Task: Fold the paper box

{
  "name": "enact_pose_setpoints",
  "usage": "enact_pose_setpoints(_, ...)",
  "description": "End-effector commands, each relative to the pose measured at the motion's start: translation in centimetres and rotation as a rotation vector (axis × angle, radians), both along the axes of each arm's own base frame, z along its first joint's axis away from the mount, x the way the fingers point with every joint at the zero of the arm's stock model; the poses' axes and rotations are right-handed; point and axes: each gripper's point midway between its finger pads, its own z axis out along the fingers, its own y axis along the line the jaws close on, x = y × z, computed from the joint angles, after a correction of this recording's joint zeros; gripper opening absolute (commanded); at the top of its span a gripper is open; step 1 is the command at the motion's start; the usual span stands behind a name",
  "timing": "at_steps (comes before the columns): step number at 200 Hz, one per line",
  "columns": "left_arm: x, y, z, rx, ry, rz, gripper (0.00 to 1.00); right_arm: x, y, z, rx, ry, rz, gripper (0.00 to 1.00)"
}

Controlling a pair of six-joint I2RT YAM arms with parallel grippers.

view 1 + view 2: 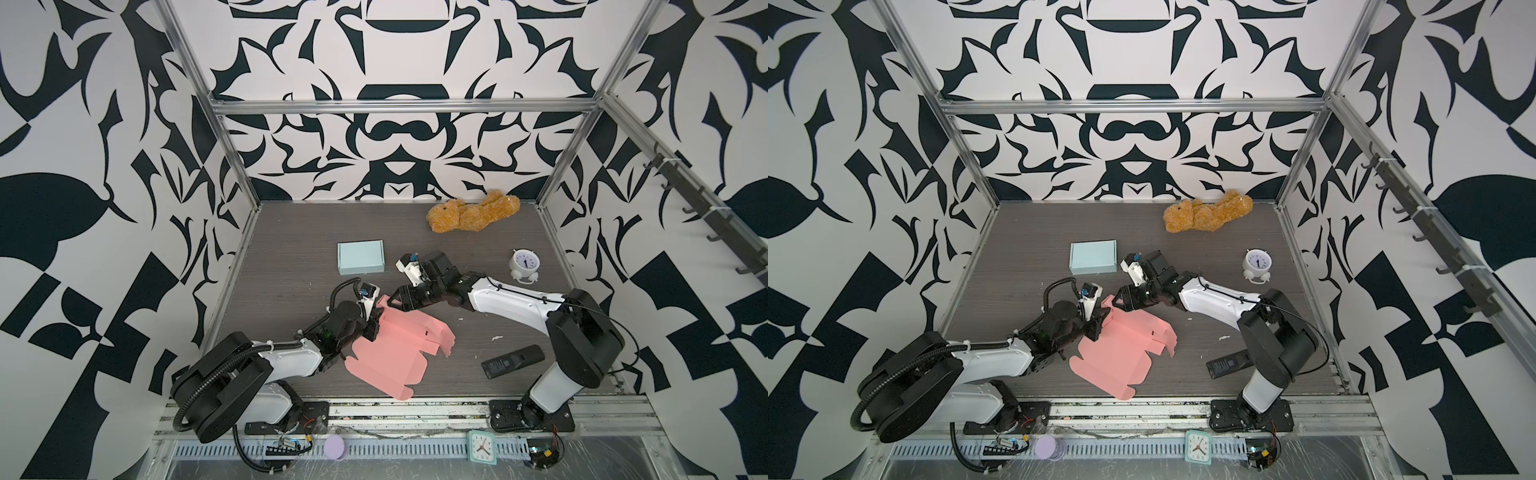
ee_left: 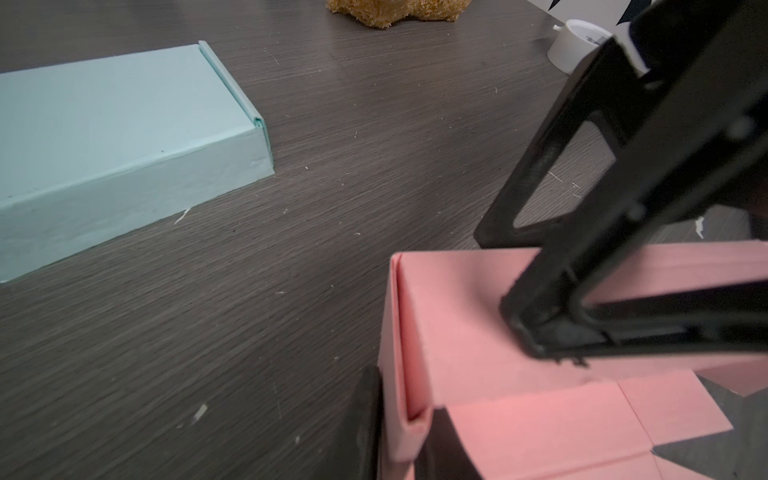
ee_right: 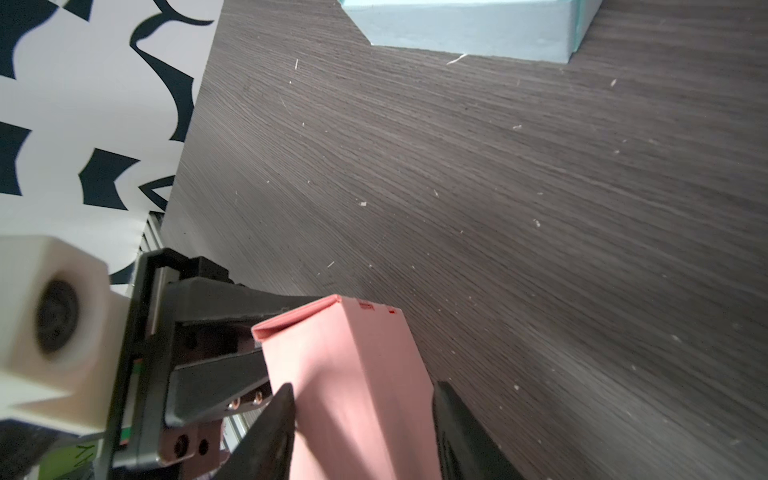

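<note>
On the dark worktop (image 1: 291,249), the pink paper box (image 1: 395,353) is lying at six o'clock. Left end effector (image 1: 372,328) is pinching its side wall (image 2: 457,316); right end effector (image 3: 363,386) is straddling it, grip unclear. Next probably needs squeezing.

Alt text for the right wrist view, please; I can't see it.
The right gripper straddles an upright pink cardboard box wall, jaws either side; the left gripper is clamped on that wall's edge. Beyond lie the dark wood-grain table and a pale blue cardboard box.

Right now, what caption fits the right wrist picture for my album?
Black fingers straddle the half-folded pink paper box, with a blue box across the table.
</note>
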Motion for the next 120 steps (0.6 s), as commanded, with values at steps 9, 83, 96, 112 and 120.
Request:
enact_pose_setpoints(9, 0.5, 0.1, 0.1, 0.006, -0.015, 0.025, 0.19, -0.7, -0.2, -0.6, 0.001, 0.036, -0.003, 0.48)
enact_pose_setpoints(83, 1.0, 1.2, -0.3, 0.029, -0.025, 0.093, 0.20, -2.1, 0.5, -0.1, 0.086, 0.093, -0.001, 0.45)
enact_pose_setpoints(96, 1.0, 1.3, -0.4, 0.031, -0.025, 0.096, 0.19, -2.5, 0.9, 0.0, 0.108, 0.106, 0.003, 0.45)
enact_pose_setpoints(112, 0.9, 1.3, -0.4, 0.032, -0.024, 0.096, 0.18, -3.0, 1.6, 0.2, 0.129, 0.117, 0.010, 0.45)
enact_pose_setpoints(120, 0.9, 1.3, -0.5, 0.036, -0.024, 0.098, 0.18, -3.3, 1.8, 0.3, 0.138, 0.124, 0.012, 0.44)
